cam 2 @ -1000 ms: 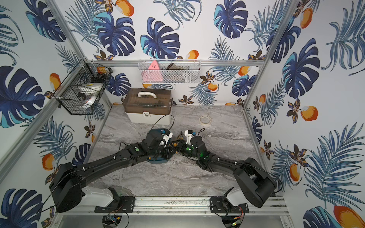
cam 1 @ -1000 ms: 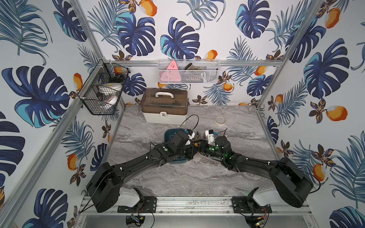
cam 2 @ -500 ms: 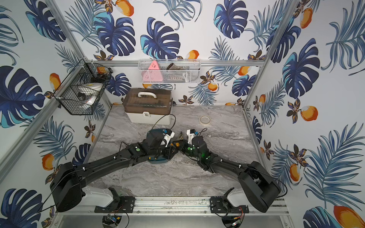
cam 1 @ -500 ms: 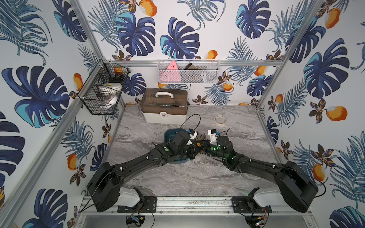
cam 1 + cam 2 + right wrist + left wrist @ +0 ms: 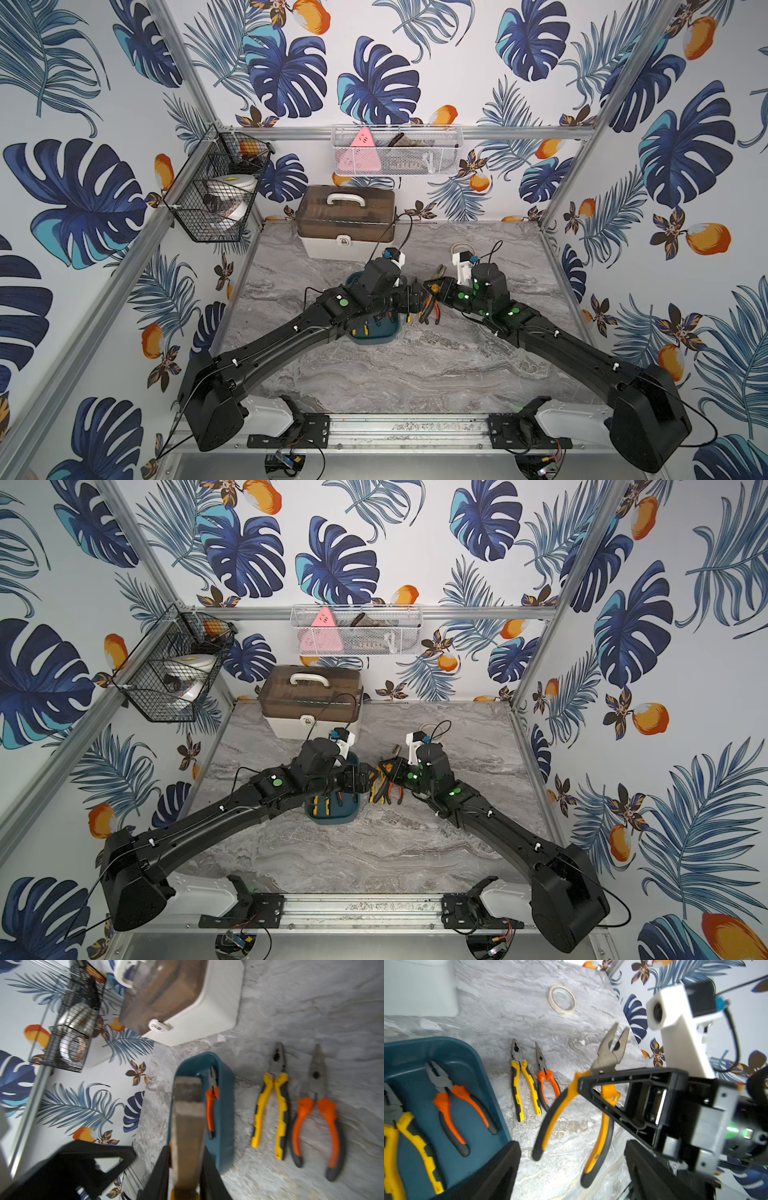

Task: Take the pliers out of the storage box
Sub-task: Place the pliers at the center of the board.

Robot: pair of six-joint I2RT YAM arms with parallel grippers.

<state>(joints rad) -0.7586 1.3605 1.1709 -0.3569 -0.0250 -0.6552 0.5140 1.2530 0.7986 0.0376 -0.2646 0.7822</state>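
Note:
A yellow-orange-handled pair of pliers hangs above the table beside the storage box. My right gripper is shut on its grey head. My left gripper is open; its fingers stand wide on either side of the handles' ends without touching them. In both top views the two grippers meet just right of the teal storage box. Two pliers lie on the marble, yellow and orange. Orange pliers and yellow pliers lie in the box.
A white case with a brown lid stands at the back behind the box. A roll of tape lies on the marble at the back right. A black wire basket and a white mesh basket hang on the frame.
My right gripper has shut on the head of the yellow-orange pliers. My left gripper has opened and let go of their handles. Both arms stayed near the box.

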